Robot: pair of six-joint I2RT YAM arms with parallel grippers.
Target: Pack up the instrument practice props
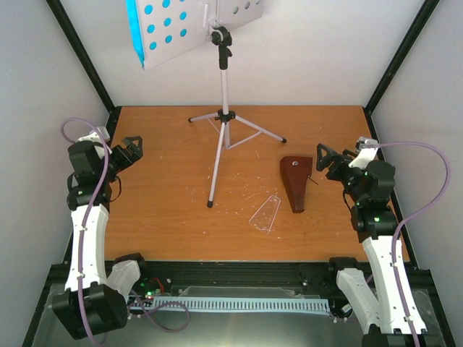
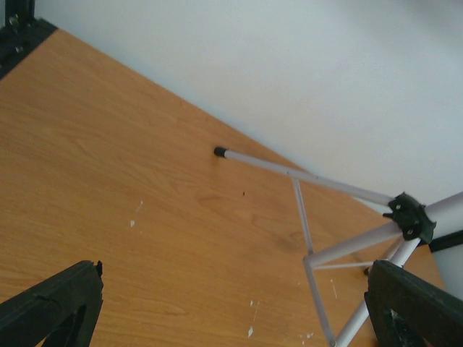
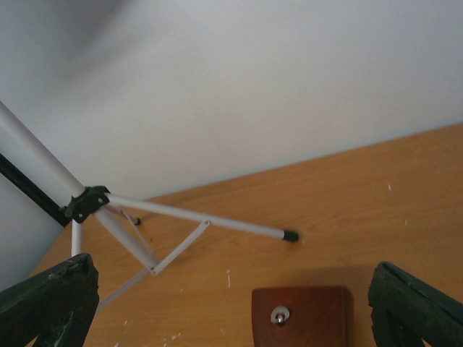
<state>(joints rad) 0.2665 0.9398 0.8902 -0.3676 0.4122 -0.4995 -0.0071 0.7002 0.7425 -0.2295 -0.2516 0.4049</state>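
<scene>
1. Stand: white thin-legged tripod music stand (image 1: 223, 87) is upright at the far middle of the wooden table (image 1: 159, 217); prob. light but top-heavy, w/ springy legs; safest hold looks like the pole just above the black leg hub (image 1: 226, 114), not a leg.
2. Metronome: small brown pyramid metronome (image 1: 295, 182) lies flat to the right of the stand, near the right gripper (image 1: 325, 157); rigid, likely smooth; its taper could let fingers slide, so grip across the wide end.
3. Cover: clear plastic cover (image 1: 265, 212) lies off the metronome, just beside it on the near-left, not touching; thin, slick, prob. brittle; its edges are faint against the wood.
4. Sheets: blue music sheet (image 1: 132, 25) sits at the left of the hole-punched desk (image 1: 173, 32), its colour showing thru the holes; floppy, so pinch an edge; white music sheet can't be told from the white desk; the desk top is cut off.
5. Grippers: left gripper (image 1: 130, 150) and right gripper both gape wide, holding nothing; each hangs at its own side of the table.
6. Wrist views show only the stand's legs and the metronome's end.
</scene>
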